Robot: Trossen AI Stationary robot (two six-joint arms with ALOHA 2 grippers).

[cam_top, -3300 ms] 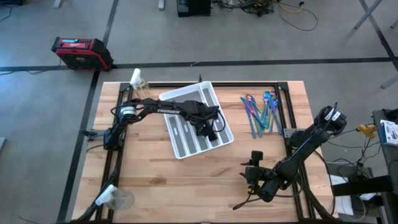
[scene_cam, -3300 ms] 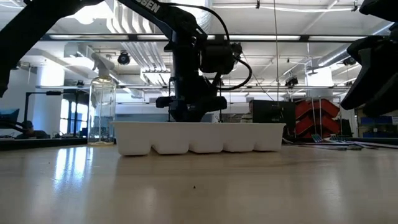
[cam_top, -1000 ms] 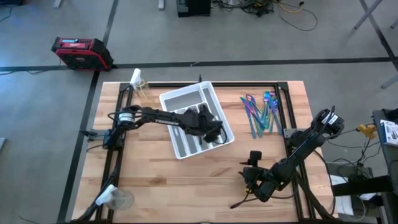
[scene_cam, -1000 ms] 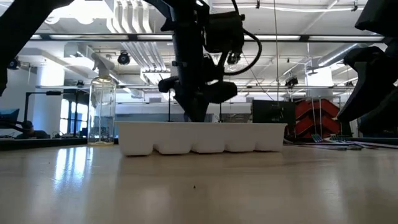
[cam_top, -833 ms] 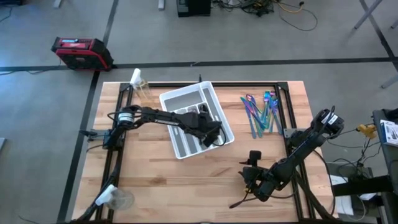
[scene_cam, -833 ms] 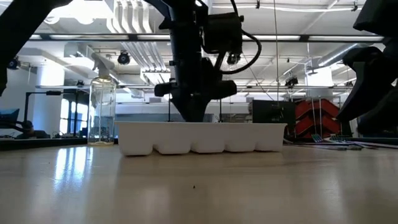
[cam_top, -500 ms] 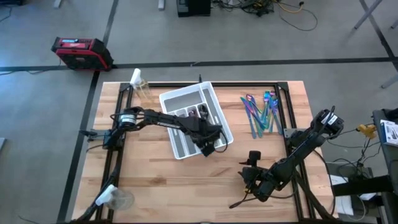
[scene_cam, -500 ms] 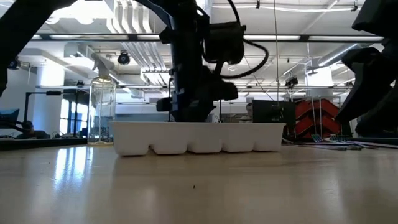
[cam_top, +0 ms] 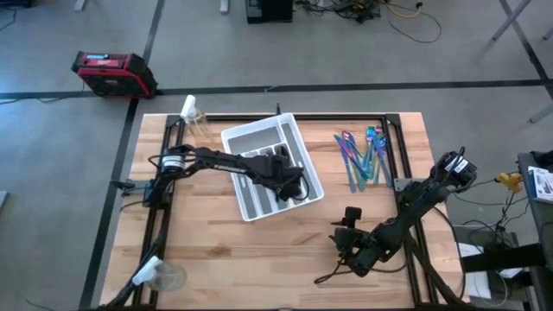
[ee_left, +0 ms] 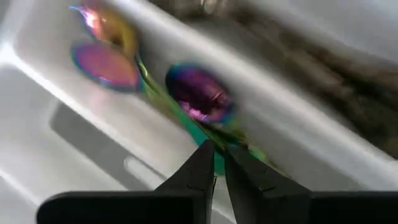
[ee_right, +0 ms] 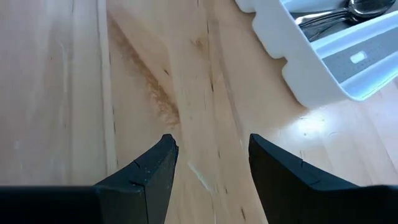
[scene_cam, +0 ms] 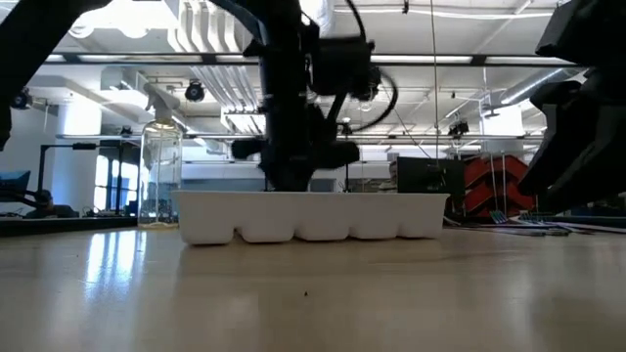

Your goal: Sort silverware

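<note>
Now left end effector (ee_left: pixel 219 163) pinched nearly closed over iridescent spoons (ee_left: pixel 198 99) in white tray (cam_top: pixel 251 138); right end effector (ee_right: pixel 212 163) wide.

This is a robotics lab or workshop in an open industrial hall, shown by the wooden workbench (cam_top: pixel 216 233) on a bare concrete floor (cam_top: pixel 69 155) marked with dark tape lines, loose cables (cam_top: pixel 406 17), a red tool case (cam_top: pixel 112 73), and exposed ceiling ducts (scene_cam: pixel 196 29) with strip lights.

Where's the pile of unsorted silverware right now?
In the high view, the silverware lies on the table's right far part, right of the white tray and beyond the right gripper.
</note>
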